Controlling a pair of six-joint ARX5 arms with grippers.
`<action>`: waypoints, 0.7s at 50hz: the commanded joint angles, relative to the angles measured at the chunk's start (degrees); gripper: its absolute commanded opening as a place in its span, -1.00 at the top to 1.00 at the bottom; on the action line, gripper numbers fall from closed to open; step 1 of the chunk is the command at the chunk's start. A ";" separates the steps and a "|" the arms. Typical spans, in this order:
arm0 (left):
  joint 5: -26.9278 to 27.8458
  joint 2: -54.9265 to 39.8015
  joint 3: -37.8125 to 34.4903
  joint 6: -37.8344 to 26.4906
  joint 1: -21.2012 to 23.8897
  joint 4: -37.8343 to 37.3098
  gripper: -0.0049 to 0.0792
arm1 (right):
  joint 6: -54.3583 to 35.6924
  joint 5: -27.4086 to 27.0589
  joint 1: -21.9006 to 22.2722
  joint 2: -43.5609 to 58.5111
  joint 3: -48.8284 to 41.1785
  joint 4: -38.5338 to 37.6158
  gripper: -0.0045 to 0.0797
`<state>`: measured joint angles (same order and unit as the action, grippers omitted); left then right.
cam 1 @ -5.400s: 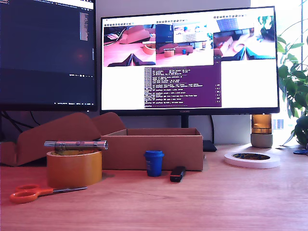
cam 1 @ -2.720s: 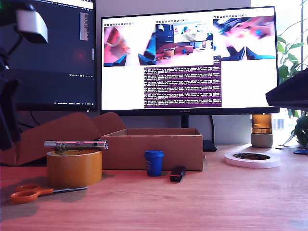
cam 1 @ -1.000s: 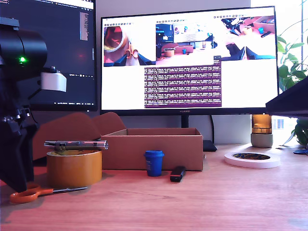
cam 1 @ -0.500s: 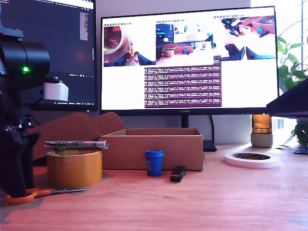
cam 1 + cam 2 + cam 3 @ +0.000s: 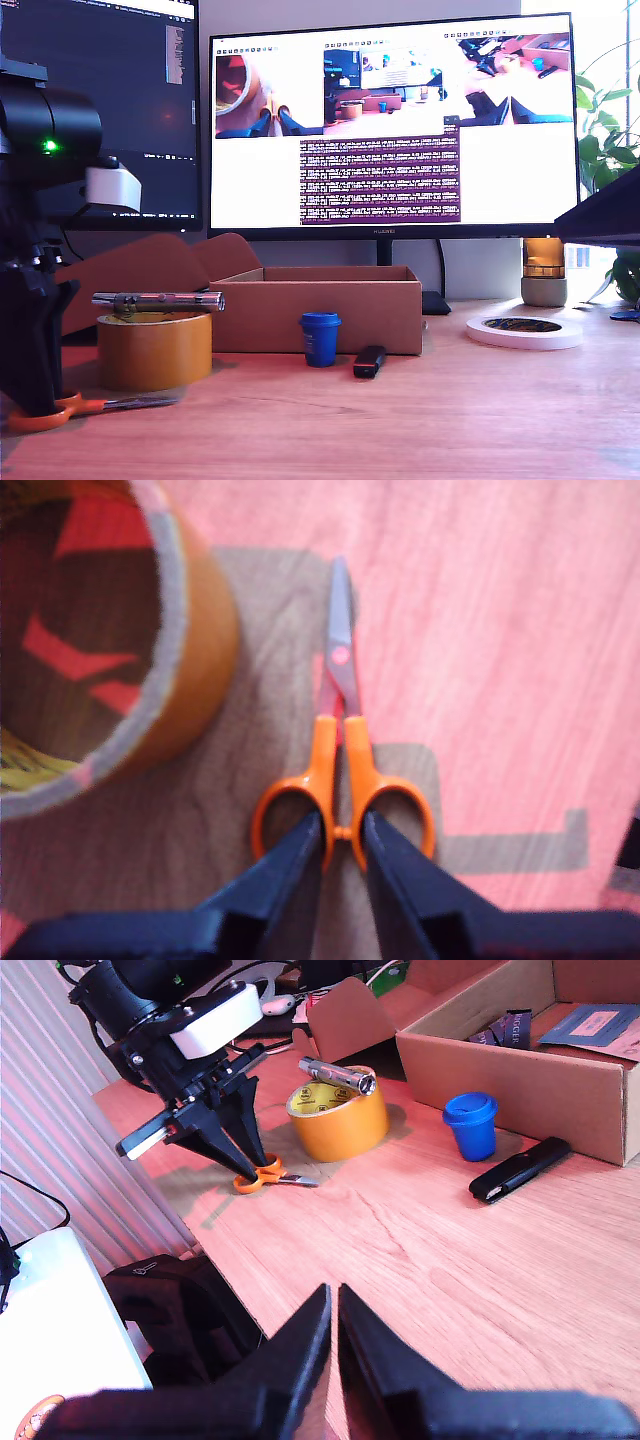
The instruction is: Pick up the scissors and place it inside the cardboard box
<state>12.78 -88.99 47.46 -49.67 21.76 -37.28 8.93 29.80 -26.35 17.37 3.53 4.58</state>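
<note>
First wrist view shows the scissors (image 5: 343, 780) lying flat on the wooden desk (image 5: 500, 630), smooth orange plastic loops nearest the lens and thin silver blades pointing away toward twelve o'clock. My first gripper (image 5: 342, 832) has its two dark fingertips (image 5: 300, 845) pressed inward on the handle shanks where the loops meet, so it is closed on the scissors, which rest on the wood. At roughly ten o'clock from the scissors stands the tape roll (image 5: 120, 650), a yellow-brown ring with a pale cardboard core, just beside them but apart.

From the exterior view, a grey metallic tool (image 5: 157, 298) lies across the roll's top. The cardboard box (image 5: 315, 310), brown corrugated board with rounded flaps, sits behind the roll, well apart from the scissors. In front of it stand a small blue cup (image 5: 320, 338) and a black oblong object (image 5: 369, 361). Writing on the card inside the box is too small to read.

My second gripper (image 5: 335, 1330) hangs above bare desk, its jaws nearly together with nothing between them.
</note>
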 commanded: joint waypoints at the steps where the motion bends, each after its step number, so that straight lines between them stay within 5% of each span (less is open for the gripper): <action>1: 0.33 -0.76 -0.39 -0.31 0.00 -0.09 0.63 | -0.37 0.00 0.02 0.26 -0.07 -0.42 0.92; 35: 3.23 -0.55 3.02 0.22 7.65 0.28 0.63 | -0.37 0.00 0.02 0.26 -0.07 -0.42 0.92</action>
<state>15.35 -88.99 49.34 -49.65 28.86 -37.26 8.93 29.78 -26.35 17.37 3.53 4.58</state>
